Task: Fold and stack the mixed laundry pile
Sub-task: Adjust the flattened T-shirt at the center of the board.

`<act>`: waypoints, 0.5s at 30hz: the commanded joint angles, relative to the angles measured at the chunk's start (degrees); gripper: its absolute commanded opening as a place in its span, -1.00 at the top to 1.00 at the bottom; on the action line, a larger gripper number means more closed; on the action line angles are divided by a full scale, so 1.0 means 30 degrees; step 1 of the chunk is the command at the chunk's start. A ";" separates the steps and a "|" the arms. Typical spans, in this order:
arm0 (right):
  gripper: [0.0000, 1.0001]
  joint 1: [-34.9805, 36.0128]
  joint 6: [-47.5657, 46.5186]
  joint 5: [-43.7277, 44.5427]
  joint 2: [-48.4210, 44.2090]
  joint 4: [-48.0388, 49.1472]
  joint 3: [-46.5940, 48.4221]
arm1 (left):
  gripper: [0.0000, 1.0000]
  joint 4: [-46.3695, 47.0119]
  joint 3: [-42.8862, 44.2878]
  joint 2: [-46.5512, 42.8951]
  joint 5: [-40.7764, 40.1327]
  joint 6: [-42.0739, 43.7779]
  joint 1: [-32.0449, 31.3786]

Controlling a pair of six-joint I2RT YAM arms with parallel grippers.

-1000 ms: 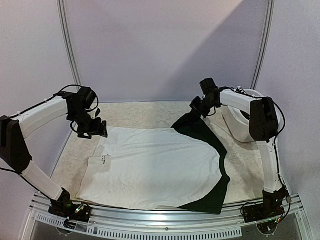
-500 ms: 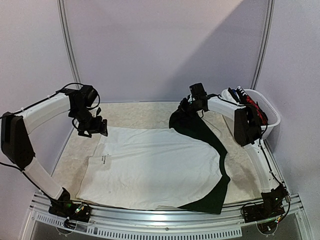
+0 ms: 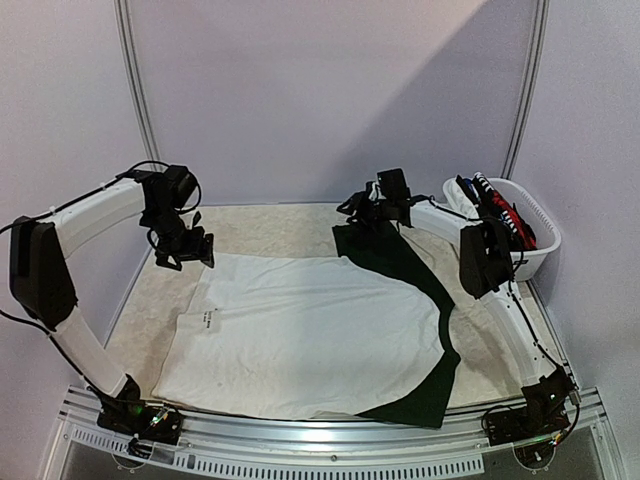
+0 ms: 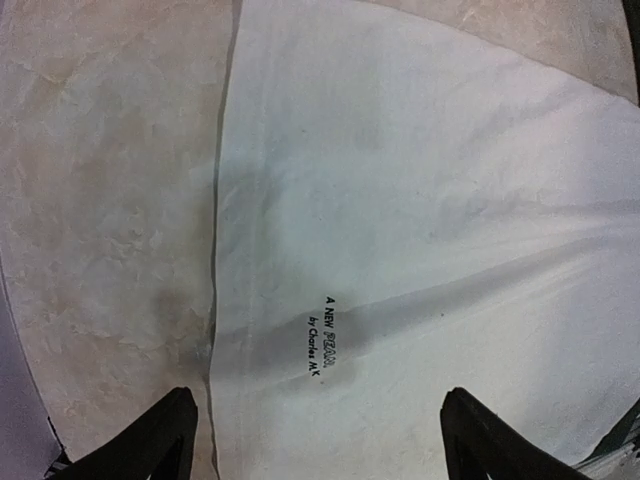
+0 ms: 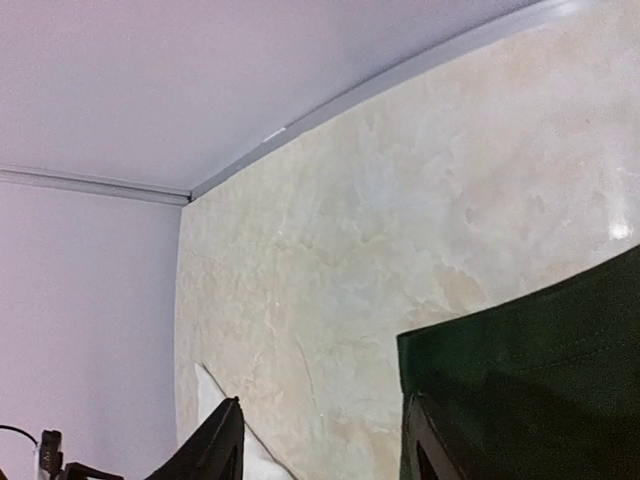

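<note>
From above, the white T-shirt (image 3: 310, 335) lies spread flat across the middle of the bench (image 3: 270, 222), with the dark green piece (image 3: 412, 272) lying under its right side and showing along that edge, from the far side to the near corner. The left jaws hang over the shirt's far-left corner. The right jaws sit at the green piece's far end. A white tub (image 3: 530, 262) at the far right holds red, blue and striped garments (image 3: 497, 208). The print here is only a small dark mark. The left wrist view makes the black print (image 4: 318, 340) readable: "A NEW", then a word too blurred to read, and "by Charles M.K". The left jaws are spread wide and empty, with both fingers (image 4: 150, 445) clear above the shirt. The right wrist view alone shows the right jaws parted, with bare bench between the fingers (image 5: 215, 445) and the green cloth's edge just beside one finger, not gripped.
</note>
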 commanded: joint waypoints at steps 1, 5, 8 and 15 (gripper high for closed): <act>-0.22 -0.0181 -0.1093 -0.0321 -0.0319 0.0613 0.0779 | -0.71 -0.0253 0.0750 0.0879 0.0381 -0.0454 0.0233; -0.32 -0.0681 -0.2250 0.0403 -0.2106 -0.1610 0.0409 | -0.70 0.0195 0.1307 0.1670 0.1002 -0.0835 0.0224; -0.35 -0.0929 -0.4072 0.1506 -0.4299 -0.3754 -0.0976 | -0.70 0.0645 0.1551 0.2381 0.1530 -0.1076 0.0193; -0.35 -0.0963 -0.8464 0.5964 -0.9838 -0.9732 -0.6073 | -0.67 0.1543 0.2275 0.4377 0.2386 -0.1319 0.0113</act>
